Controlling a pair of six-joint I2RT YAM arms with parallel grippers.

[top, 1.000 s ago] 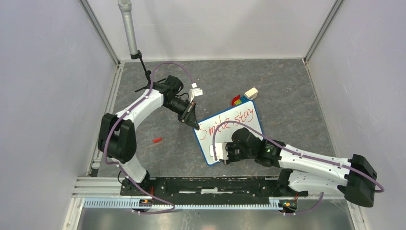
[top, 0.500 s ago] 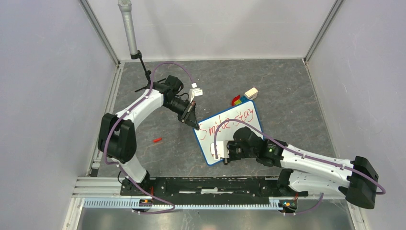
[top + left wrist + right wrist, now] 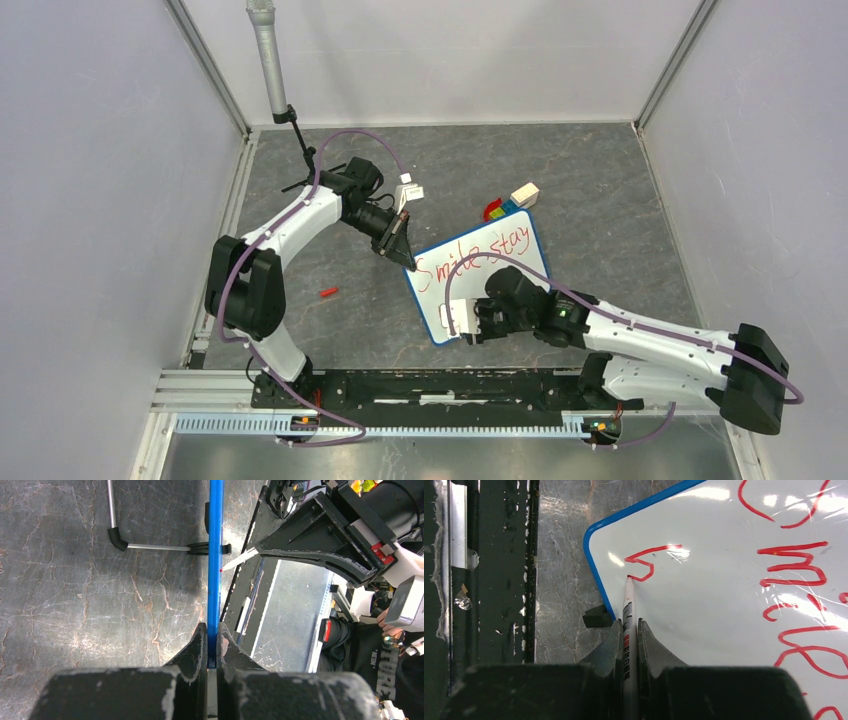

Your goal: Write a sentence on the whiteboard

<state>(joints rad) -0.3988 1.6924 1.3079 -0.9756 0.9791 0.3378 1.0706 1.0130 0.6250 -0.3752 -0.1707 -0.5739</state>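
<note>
The whiteboard (image 3: 530,262), white with a blue rim, stands tilted at the table's middle. Red lettering (image 3: 470,258) reading "Smile, stay" runs across its upper part, and it also shows in the right wrist view (image 3: 794,570). My left gripper (image 3: 408,262) is shut on the board's left corner, its jaws (image 3: 213,630) pinching the blue rim (image 3: 215,555). My right gripper (image 3: 462,322) is shut on a white marker (image 3: 628,605). The marker's red tip touches the board at the end of a short fresh red stroke (image 3: 646,562) near the near-left corner.
A red marker cap (image 3: 327,293) lies on the grey table left of the board. Coloured blocks (image 3: 510,200) sit behind the board and a small white object (image 3: 410,190) sits beside my left wrist. A grey pole on a black stand (image 3: 268,60) rises at the back left. Walls close in on three sides.
My right gripper has shifted slightly back and forth over the board's near-left corner with the marker. The left arm and the board have stayed still.
</note>
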